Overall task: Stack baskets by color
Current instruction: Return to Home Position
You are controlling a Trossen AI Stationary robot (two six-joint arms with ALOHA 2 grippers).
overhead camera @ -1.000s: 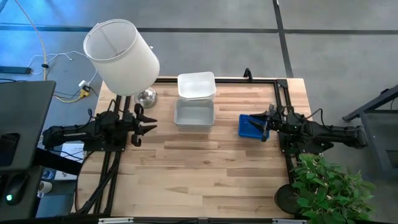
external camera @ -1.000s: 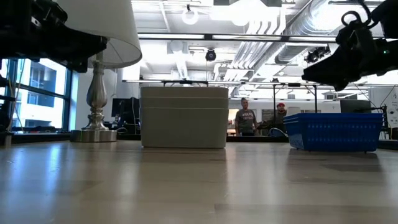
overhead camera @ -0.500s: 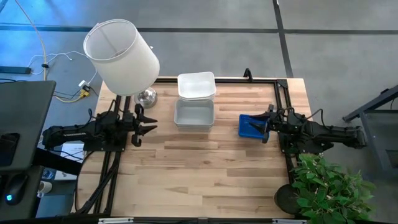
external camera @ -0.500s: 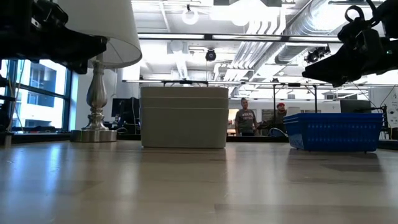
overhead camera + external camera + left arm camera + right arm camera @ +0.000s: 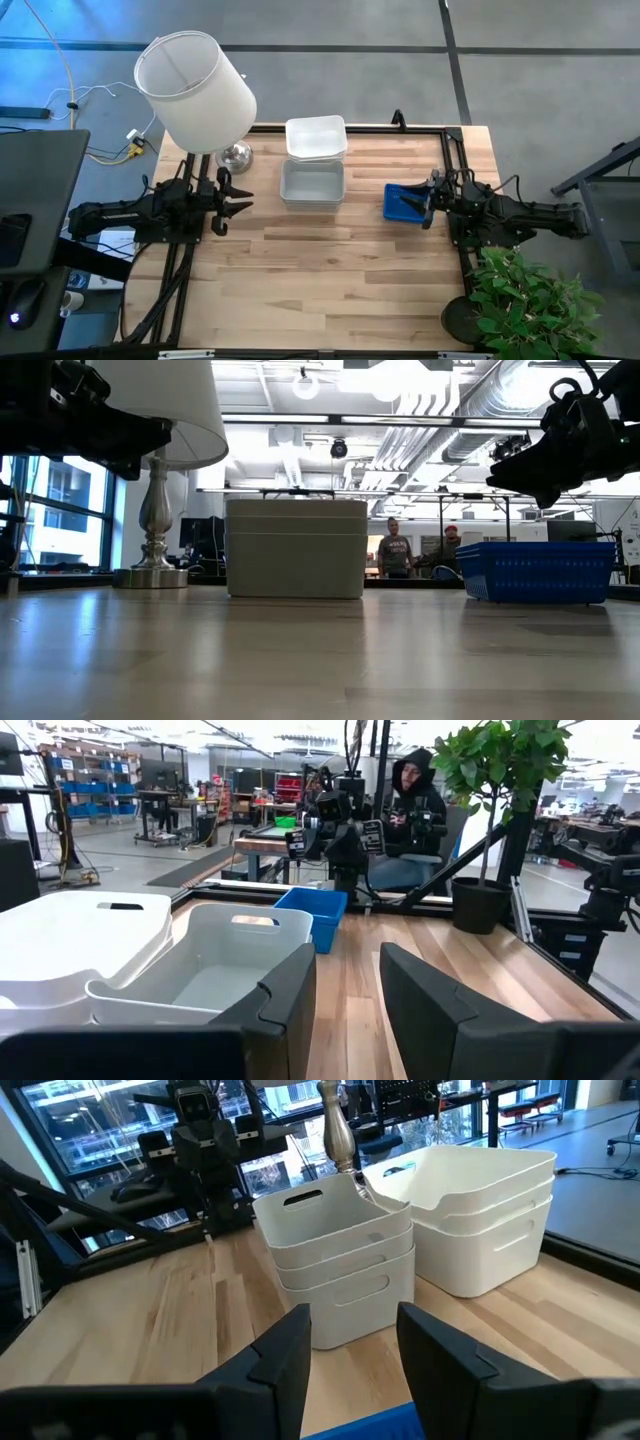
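Table [image 5: 330,270]: wooden; lamp [image 5: 195,90] at its far left corner.
White baskets [image 5: 316,137]: nested, far edge, middle.
Grey baskets [image 5: 312,184]: nested, just beside the white ones, nearer side.
Blue basket [image 5: 399,204]: right part, apart from the grey.
Left pincer [image 5: 236,199]: fingers apart, empty, raised at the left edge.
Right pincer [image 5: 428,203]: fingers apart, empty, above the blue basket's right rim.

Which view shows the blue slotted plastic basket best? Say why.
The low view: the blue slotted plastic basket shows its whole side, nothing in front. In the high view the right hand partly covers it. The left wrist view shows it far off; the right wrist view, only a sliver.
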